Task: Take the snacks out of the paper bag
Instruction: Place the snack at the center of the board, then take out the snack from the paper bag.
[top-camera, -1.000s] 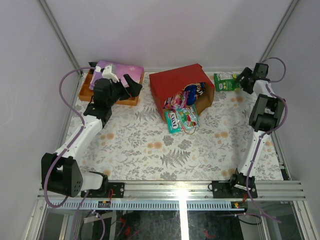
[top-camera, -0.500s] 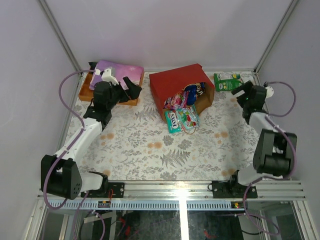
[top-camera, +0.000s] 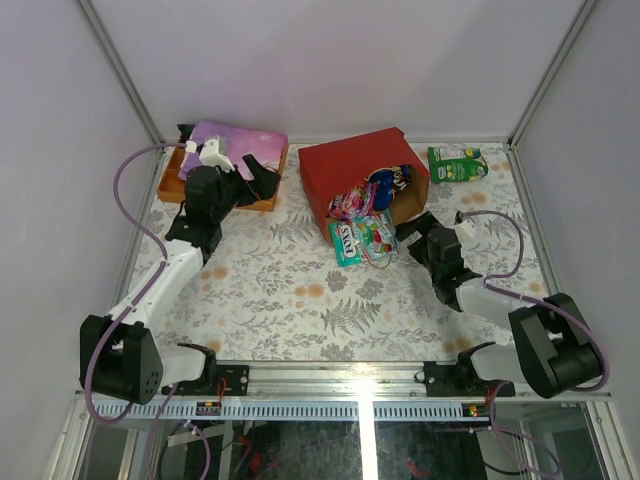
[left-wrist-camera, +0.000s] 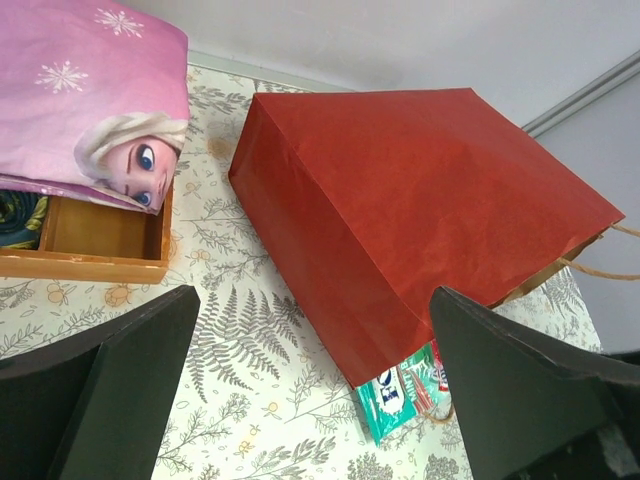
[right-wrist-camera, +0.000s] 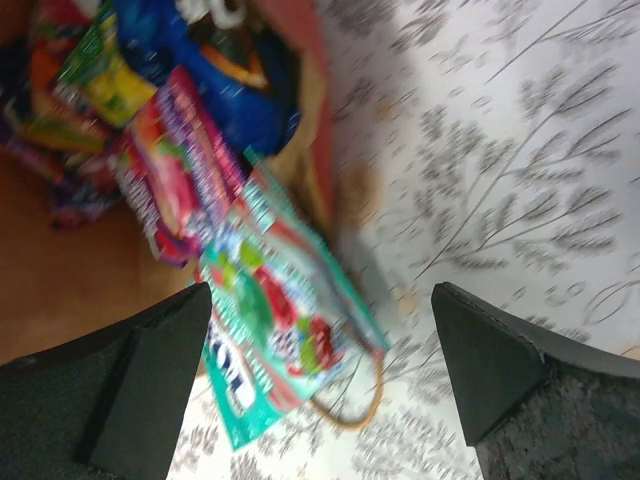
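The right jaws stand spread wide with nothing between them, hanging just above the worktop (top-camera: 300, 300) at the mouth of the red paper bag (top-camera: 350, 165). Below them lies a teal candy packet (right-wrist-camera: 280, 330), flat on the floral cover and partly outside the bag, with a thin cord handle (right-wrist-camera: 350, 410) looping under its near end. Behind it a pink packet (right-wrist-camera: 165, 160) leans out of the opening, and further inside sit the blue Doritos bag (right-wrist-camera: 230, 90) and a heap of smaller packets, too blurred to tell apart.

The left jaws are also released and hold nothing. They hover beside the orange wooden tray (left-wrist-camera: 100, 235) and face the red back of the bag, which lies on its side.

A pink cloth printed with a cartoon face (left-wrist-camera: 90, 90) drapes over the tray. One green packet (top-camera: 455, 163) lies alone on the worktop near the far right corner, right beside the bag.
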